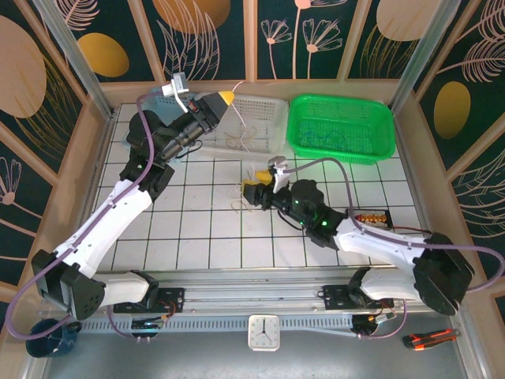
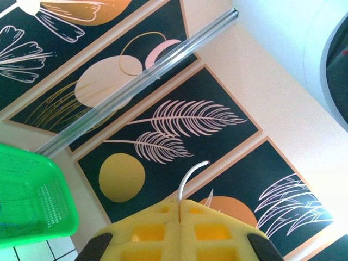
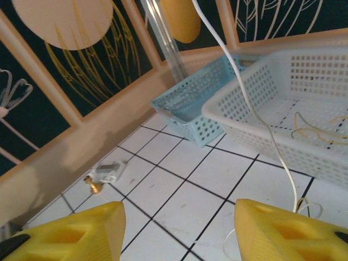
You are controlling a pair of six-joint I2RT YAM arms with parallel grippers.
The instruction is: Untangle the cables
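Tiled table (image 1: pixel 197 229) — L claw (image 1: pixel 229 96) pinches whitish cable (image 2: pixel 190 169), high over wht basket (image 1: pixel 268 118).

Left basket (image 3: pixel 187 111), middle basket (image 1: pixel 264 109), right basket (image 1: pixel 304 130) side by side along surface (image 1: pixel 197 229) far edge; cables (image 1: pixel 239 142) in middle basket.

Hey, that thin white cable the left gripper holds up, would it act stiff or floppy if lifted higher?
Probably floppy over its length: the white cable hangs in a loose curve below the left gripper. Likely very light, being so thin. Its short free end stands up in an arc, so it seems slightly springy.
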